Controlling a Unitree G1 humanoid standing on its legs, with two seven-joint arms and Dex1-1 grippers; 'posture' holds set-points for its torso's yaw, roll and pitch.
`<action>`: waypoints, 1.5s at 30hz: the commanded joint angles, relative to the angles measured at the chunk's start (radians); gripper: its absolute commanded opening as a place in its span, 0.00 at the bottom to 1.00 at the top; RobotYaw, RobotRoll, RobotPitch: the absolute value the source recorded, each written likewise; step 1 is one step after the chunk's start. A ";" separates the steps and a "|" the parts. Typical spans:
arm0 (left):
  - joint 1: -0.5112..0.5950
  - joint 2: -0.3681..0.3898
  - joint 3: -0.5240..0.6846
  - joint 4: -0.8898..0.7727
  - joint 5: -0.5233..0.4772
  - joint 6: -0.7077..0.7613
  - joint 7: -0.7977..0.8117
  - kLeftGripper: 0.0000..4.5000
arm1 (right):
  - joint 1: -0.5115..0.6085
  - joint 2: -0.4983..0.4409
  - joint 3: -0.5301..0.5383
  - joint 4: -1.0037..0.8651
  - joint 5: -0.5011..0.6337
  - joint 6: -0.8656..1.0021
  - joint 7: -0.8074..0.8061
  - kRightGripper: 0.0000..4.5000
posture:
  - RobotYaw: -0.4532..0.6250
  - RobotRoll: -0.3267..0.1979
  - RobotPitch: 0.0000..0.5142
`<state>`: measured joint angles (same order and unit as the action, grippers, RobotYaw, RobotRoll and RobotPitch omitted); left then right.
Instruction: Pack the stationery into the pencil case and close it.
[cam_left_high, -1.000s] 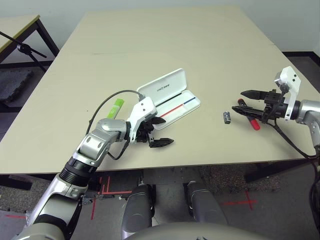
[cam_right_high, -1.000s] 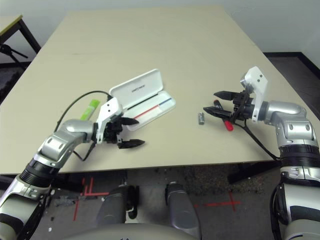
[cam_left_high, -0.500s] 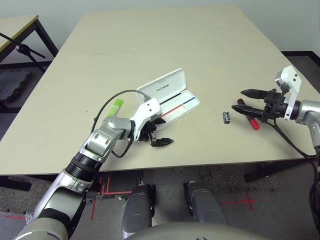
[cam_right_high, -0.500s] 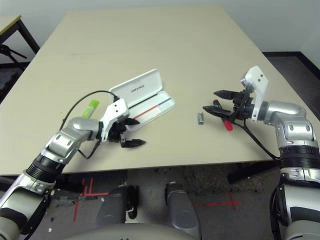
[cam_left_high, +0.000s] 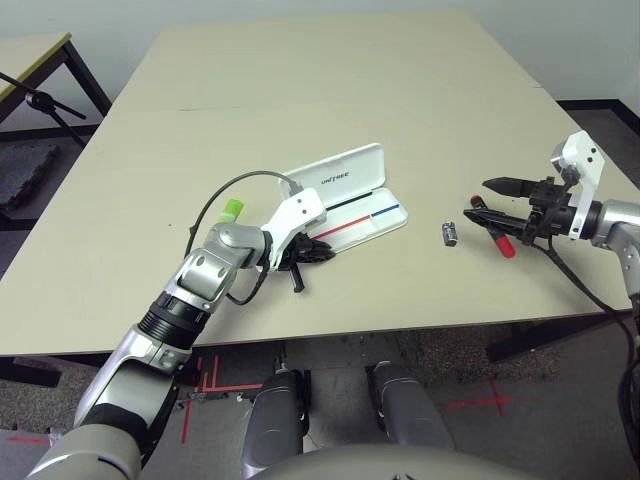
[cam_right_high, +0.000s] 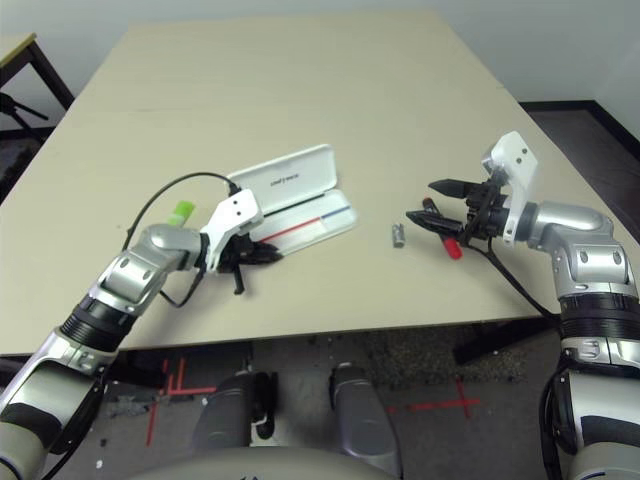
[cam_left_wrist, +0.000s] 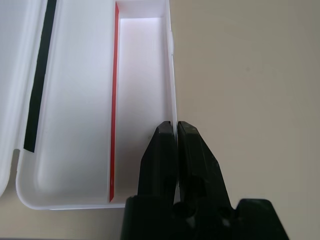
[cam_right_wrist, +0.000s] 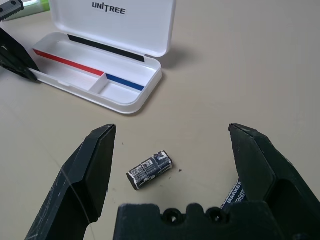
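Observation:
The white pencil case (cam_left_high: 345, 178) lies open mid-table, its "UNITREE" lid raised and red, blue and black lines in the tray (cam_left_wrist: 75, 100). My left gripper (cam_left_high: 312, 254) is shut on the front wall at the tray's red end (cam_left_wrist: 176, 125). A lime-green highlighter (cam_left_high: 232, 209) lies behind my left wrist, left of the case. A small dark-silvery cylinder (cam_right_wrist: 149, 170) lies right of the case. My right gripper (cam_left_high: 478, 198) hovers open just beyond it, over the black marker (cam_left_high: 503, 245) with a red cap.
The beige table (cam_left_high: 330, 80) stretches far behind the case. A black cable loops over my left wrist (cam_left_high: 225, 195). Another table (cam_left_high: 30, 50) and a black stand (cam_left_high: 45, 97) are off to the far left. The front table edge runs close below both grippers.
My left gripper has gone from open in front of the case to shut on its front wall. The case has turned and slid slightly right. The right gripper has not moved.

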<state>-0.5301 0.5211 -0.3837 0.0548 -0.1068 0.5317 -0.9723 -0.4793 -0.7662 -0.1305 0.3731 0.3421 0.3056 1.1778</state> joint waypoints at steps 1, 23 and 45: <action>-0.016 0.048 -0.017 -0.006 0.033 -0.061 -0.053 0.01 | 0.009 0.007 0.002 -0.005 0.005 0.004 -0.004 1.00 | 0.25 0.62 0.20; 0.049 0.138 -0.014 0.017 0.047 -0.367 -0.269 0.01 | 0.005 0.021 0.017 0.015 -0.012 -0.011 0.000 1.00 | 0.25 0.62 0.19; 0.074 0.148 0.020 0.000 0.045 -0.346 -0.244 0.44 | -0.004 0.041 0.029 0.031 -0.023 -0.032 -0.002 1.00 | 0.26 0.62 0.16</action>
<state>-0.4668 0.6607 -0.3730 0.0691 -0.0566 0.1809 -1.2175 -0.4803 -0.7305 -0.1158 0.3953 0.3281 0.2839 1.1773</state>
